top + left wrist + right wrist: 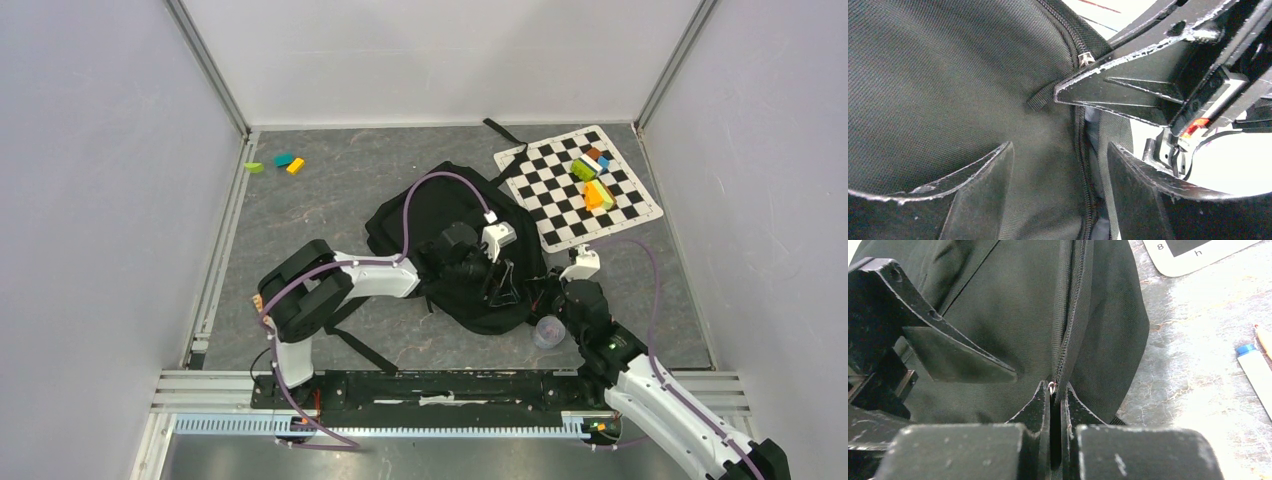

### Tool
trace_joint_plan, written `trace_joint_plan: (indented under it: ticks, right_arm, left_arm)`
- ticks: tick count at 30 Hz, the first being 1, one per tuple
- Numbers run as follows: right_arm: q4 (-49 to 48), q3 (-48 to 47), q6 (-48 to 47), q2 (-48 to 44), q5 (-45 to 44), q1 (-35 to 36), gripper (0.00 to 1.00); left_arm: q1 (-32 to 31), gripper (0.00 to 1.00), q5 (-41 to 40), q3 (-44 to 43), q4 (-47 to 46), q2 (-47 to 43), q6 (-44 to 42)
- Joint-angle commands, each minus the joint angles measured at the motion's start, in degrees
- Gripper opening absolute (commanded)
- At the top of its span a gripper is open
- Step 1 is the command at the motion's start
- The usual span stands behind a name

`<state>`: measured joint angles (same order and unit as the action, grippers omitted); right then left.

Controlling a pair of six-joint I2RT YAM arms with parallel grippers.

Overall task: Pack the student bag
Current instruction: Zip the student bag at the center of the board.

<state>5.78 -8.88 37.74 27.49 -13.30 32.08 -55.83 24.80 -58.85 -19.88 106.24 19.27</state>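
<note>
R hand (1054, 390) pinched shut on zip pull (1051, 385) of student bag (450, 195); L hand (1059, 150) spread wide astride bag's zip.

R gripper (1054, 391) pinched tight on zip pull (1051, 385) of blk student bag (1013, 315).

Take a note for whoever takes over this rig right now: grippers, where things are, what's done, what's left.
Grippers: left gripper open over the backpack, straddling its zipper line, holding nothing; right gripper shut on the zipper pull at the backpack's near-right edge.
Things: backpack lying mid-table; blocks on the checkered mat, more at the far left.
Done: zipper pull gripped.
Left: open the backpack, pack it.
</note>
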Motion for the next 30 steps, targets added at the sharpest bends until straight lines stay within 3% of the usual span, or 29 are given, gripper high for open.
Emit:
trace_joint_plan:
  ticks: [1,9,19,30]
  right_arm:
    - [-2.5,-0.3,1.3,-0.5,2.1,-0.1,0.00]
    - [-2.4,-1.5,4.5,1.8,5.6,-0.2,0.00]
    - [-2.0,-4.6,8.1,5.2,9.3,-0.3,0.00]
    - [-0.7,-6.0,8.7,5.0,10.1,-0.4,0.00]
  left_arm:
    - [0.3,0.72,0.4,-3.0,-3.6,1.8,-3.5]
    - [0.1,0.60,-7.1,-1.3,-6.5,2.1,-11.4]
    - [-2.0,0.50,-7.2,-0.9,-6.1,2.9,-16.5]
    - [-4.5,0.46,-10.7,1.9,-8.2,2.9,-18.2]
